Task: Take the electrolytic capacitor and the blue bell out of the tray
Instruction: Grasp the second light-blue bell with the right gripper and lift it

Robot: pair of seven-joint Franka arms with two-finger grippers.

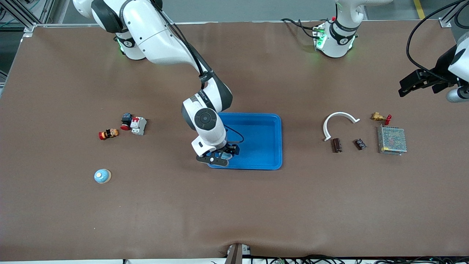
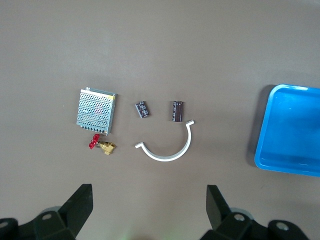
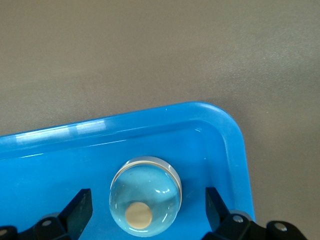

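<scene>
Blue tray [image 1: 271, 139] mid-table. R gripper [image 1: 218, 157] over its corner nearest front cam, fingers apart; bell [image 3: 145, 195] sits in tray between them, mostly hidden in front view. L gripper [image 1: 417, 83] waits high over L-arm end, fingers apart. Capacitor [image 2: 177, 110] on table beside white clip [image 2: 167, 147].

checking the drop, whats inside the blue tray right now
One blue bell sits in the blue tray, in the corner under the right gripper, whose jaws stand open either side of it. The right arm covers that corner in the front view; the visible floor holds nothing else.
</scene>
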